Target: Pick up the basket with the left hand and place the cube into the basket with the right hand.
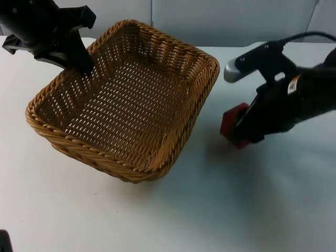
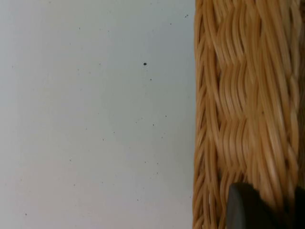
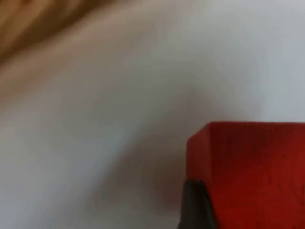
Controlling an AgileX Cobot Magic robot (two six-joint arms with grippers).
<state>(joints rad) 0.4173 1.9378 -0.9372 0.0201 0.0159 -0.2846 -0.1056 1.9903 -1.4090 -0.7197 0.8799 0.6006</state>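
Observation:
A woven wicker basket (image 1: 157, 157) hangs tilted above the white table, its far left rim clamped by my left gripper (image 1: 83, 62), which is shut on it. The basket's weave (image 2: 238, 95) stands close in the left wrist view, beside a black fingertip (image 2: 248, 207). To the right of the basket, my right gripper (image 1: 242, 128) is shut on a red cube (image 1: 232, 122) and holds it above the table, outside the rim. The cube (image 3: 252, 167) looms large in the right wrist view, with a dark fingertip (image 3: 195, 205) against it.
The white table (image 1: 220, 210) spreads out in front of and around the basket. A grey partition wall (image 1: 236, 21) closes the far side. A small dark object (image 1: 4, 241) sits at the near left edge.

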